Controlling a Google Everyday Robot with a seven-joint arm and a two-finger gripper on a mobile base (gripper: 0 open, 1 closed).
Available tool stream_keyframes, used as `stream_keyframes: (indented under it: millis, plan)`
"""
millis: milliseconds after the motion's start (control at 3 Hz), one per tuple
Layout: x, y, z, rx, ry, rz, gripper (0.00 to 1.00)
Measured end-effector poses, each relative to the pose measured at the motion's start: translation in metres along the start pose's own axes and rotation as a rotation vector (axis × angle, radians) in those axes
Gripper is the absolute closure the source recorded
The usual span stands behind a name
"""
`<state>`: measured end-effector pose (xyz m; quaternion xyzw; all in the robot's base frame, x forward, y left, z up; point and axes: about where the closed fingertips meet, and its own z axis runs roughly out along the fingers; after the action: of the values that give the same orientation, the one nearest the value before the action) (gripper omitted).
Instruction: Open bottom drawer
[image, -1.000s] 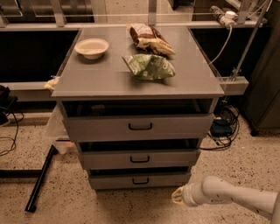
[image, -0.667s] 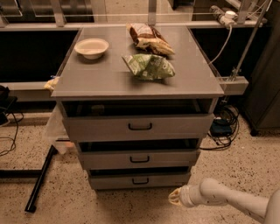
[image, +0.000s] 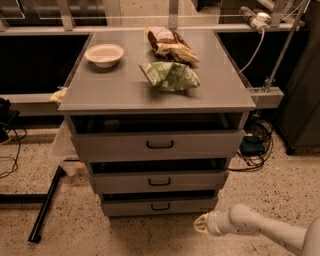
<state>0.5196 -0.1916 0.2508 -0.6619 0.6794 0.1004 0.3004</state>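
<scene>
A grey cabinet has three drawer fronts. The bottom drawer (image: 159, 205) is the narrowest and lowest, with a small black bar handle (image: 160, 206) at its centre. It stands slightly out, like the middle drawer (image: 159, 181) and top drawer (image: 159, 145) above it. My gripper (image: 201, 223) is at the end of the white arm coming in from the lower right. It is low near the floor, just below and slightly left of the bottom drawer's right corner, apart from the handle.
On the cabinet top (image: 115, 85) lie a white bowl (image: 104, 54), a green chip bag (image: 170, 76) and a brown snack bag (image: 170, 44). A black bar (image: 46, 205) lies on the floor at left. Cables and a dark box (image: 252, 146) sit at right.
My gripper and arm have shifted a little to the left. The drawers have not moved.
</scene>
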Motion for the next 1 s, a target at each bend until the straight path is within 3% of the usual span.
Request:
stream_keyframes:
  millis: [333,1000]
  plan:
    - [0.0113,0.0014,0.0089,0.035,-0.001,0.007,0.82]
    - [0.0174,-0.0028,0.0172,0.064,0.012,-0.003,0.36]
